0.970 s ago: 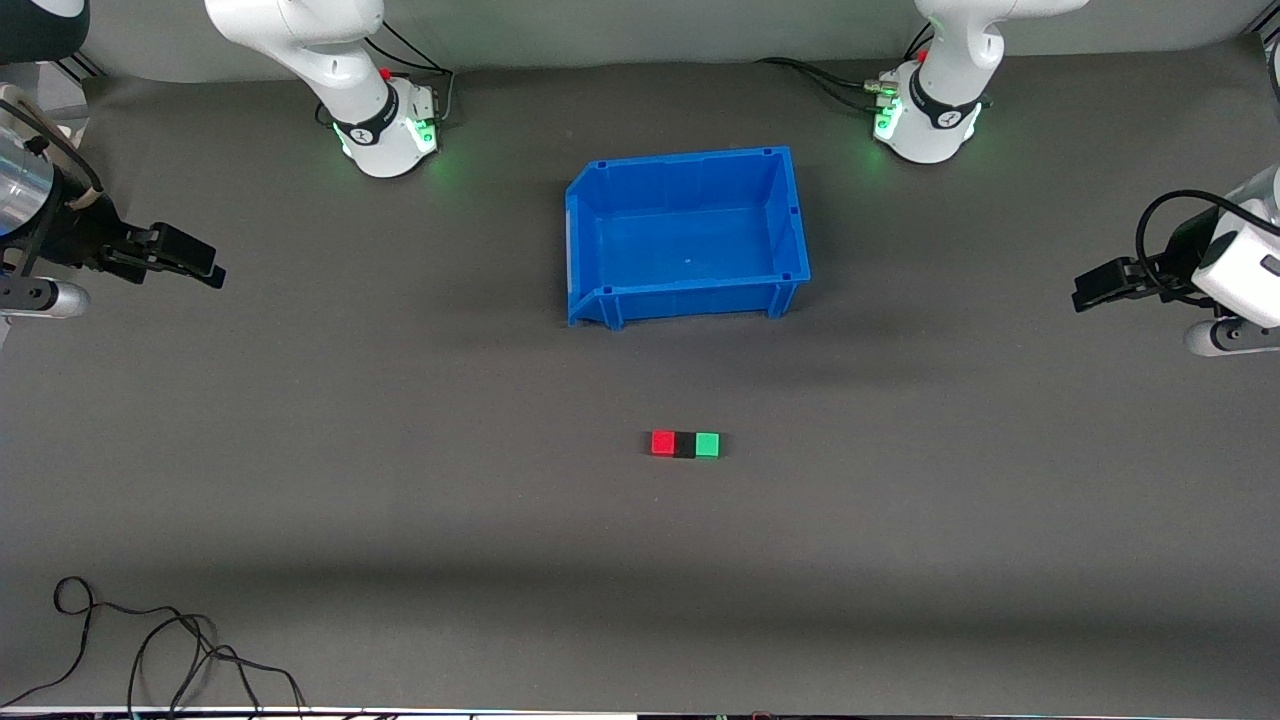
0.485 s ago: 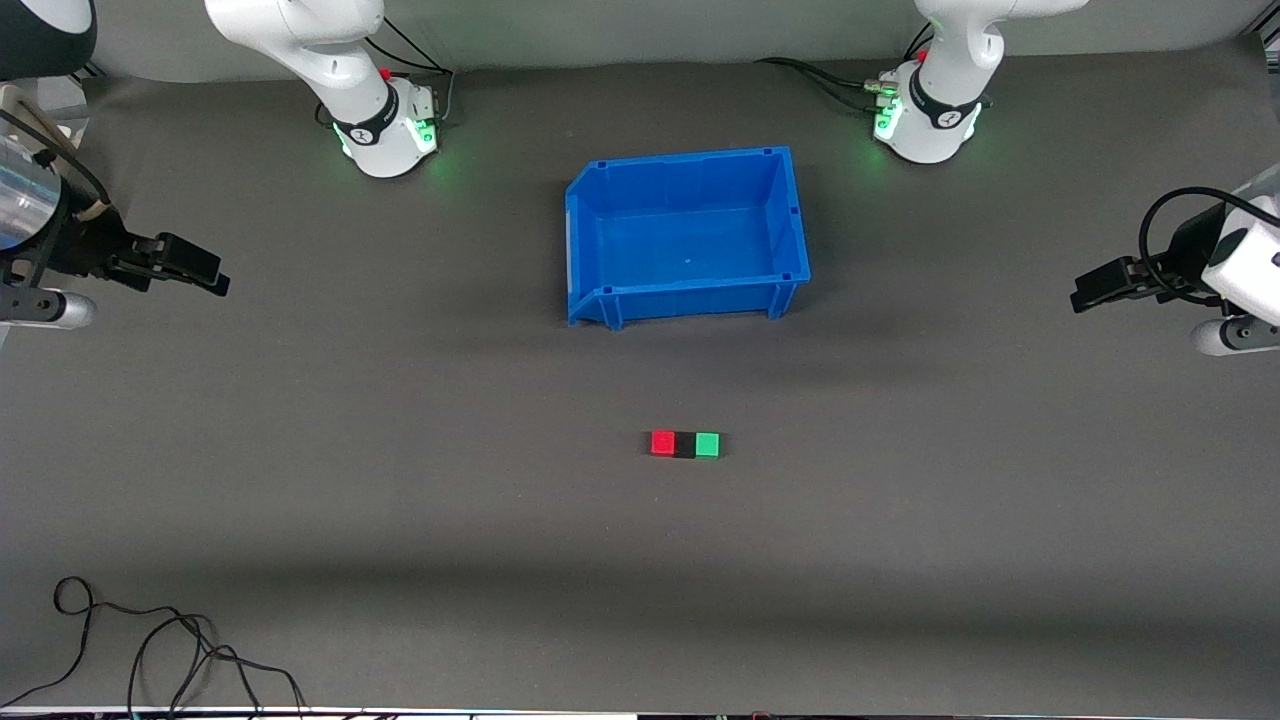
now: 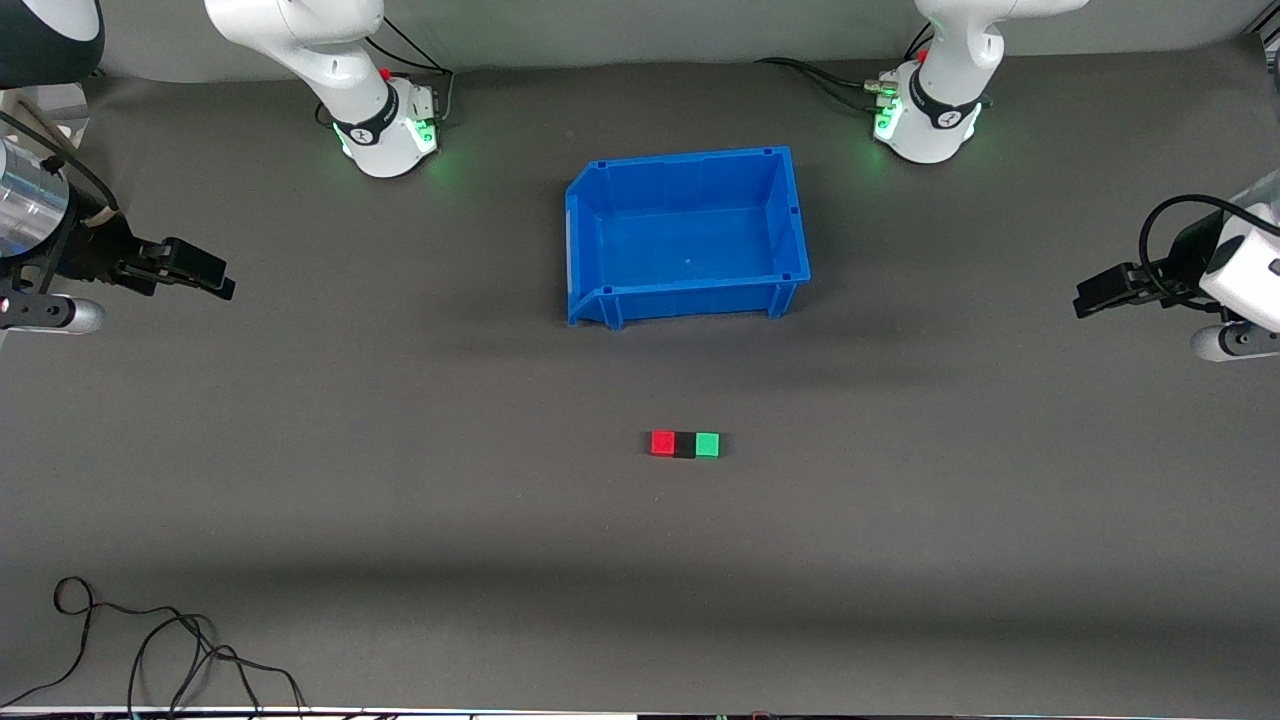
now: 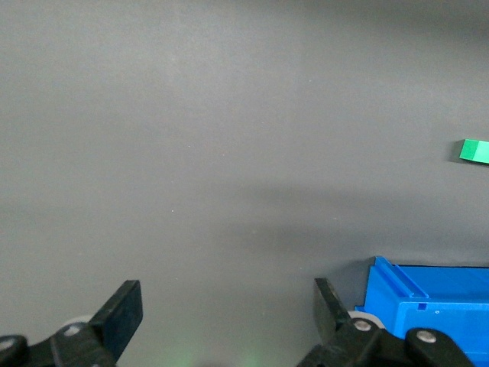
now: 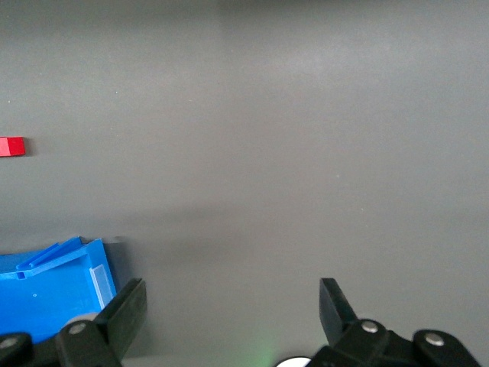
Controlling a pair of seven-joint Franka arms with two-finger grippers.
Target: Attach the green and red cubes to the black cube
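Three small cubes sit in a row on the dark grey matte counter (image 3: pixel 400 480), faces touching: small red plastic cube (image 3: pixel 662 442) toward the right arm's end, small matte black cube (image 3: pixel 685 445) in the middle, small green plastic cube (image 3: pixel 707 444) toward the left arm's end. The row lies nearer the front camera than the blue open-topped plastic bin (image 3: pixel 688 236), well apart from it. The bin stands between the two arm bases, with nothing seen inside.

Right gripper (image 3: pixel 205 278): over bare counter at the right arm's end, well apart from cubes and bin. Its wrist view shows both fingers (image 5: pixel 126 310) spread wide, nothing between them; the red cube (image 5: pixel 11 146) and a corner of the bin (image 5: pixel 53 287) show at the frame edge.

Left gripper (image 3: pixel 1095 298): over bare counter at the left arm's end, likewise well apart from the cubes. Wrist view shows fingers (image 4: pixel 122 313) set wide, holding nothing; the green cube (image 4: pixel 474 151) and a bin corner (image 4: pixel 428 310) are in frame.

A loose black cable (image 3: pixel 150 650) lies coiled at the counter edge nearest the front camera, toward the right arm's end.
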